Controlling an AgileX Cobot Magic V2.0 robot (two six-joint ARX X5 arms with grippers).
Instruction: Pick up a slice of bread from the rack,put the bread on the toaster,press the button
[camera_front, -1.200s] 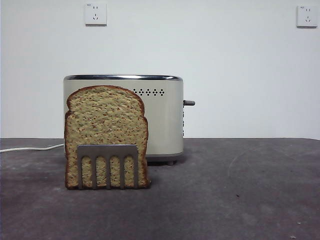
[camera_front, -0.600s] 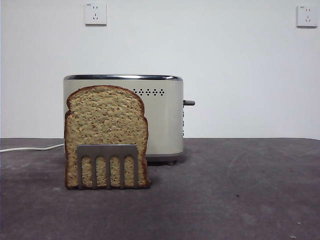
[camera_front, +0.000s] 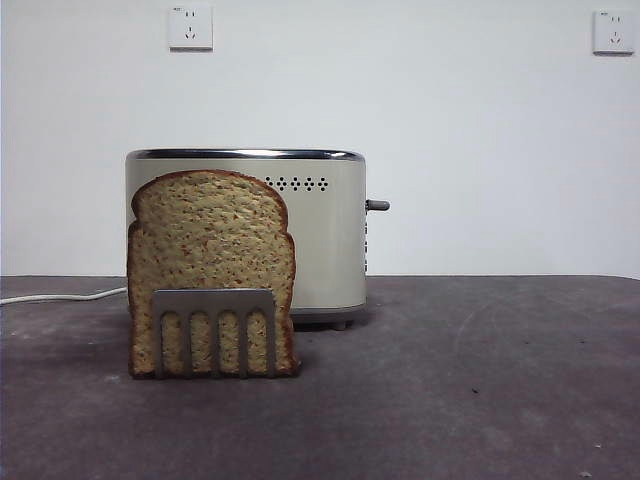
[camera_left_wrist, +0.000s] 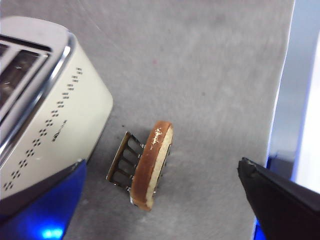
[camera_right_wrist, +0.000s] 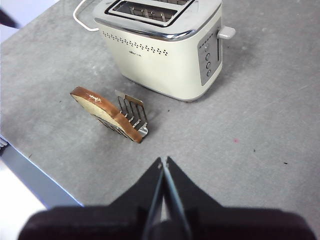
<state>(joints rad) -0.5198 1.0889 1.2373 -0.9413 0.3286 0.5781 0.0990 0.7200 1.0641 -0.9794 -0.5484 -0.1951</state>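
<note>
The slice of bread (camera_front: 210, 265) stands upright in the low metal rack (camera_front: 213, 328), in front of the cream toaster (camera_front: 325, 240) with its grey lever (camera_front: 377, 205) on the right side. No gripper shows in the front view. My left gripper (camera_left_wrist: 162, 161) is open wide, high above the bread (camera_left_wrist: 152, 162), the rack (camera_left_wrist: 123, 159) and the toaster (camera_left_wrist: 50, 110). My right gripper (camera_right_wrist: 162, 161) is shut and empty, high over the table, apart from the bread (camera_right_wrist: 102, 111), the rack (camera_right_wrist: 134, 112), the toaster (camera_right_wrist: 165, 55) and its lever (camera_right_wrist: 226, 33).
A white power cable (camera_front: 60, 296) runs from behind the toaster to the left. The dark grey table (camera_front: 480, 380) stretches to the right of the toaster. Its edge (camera_right_wrist: 40, 172) lies near the rack in the right wrist view. Two wall sockets sit high on the white wall.
</note>
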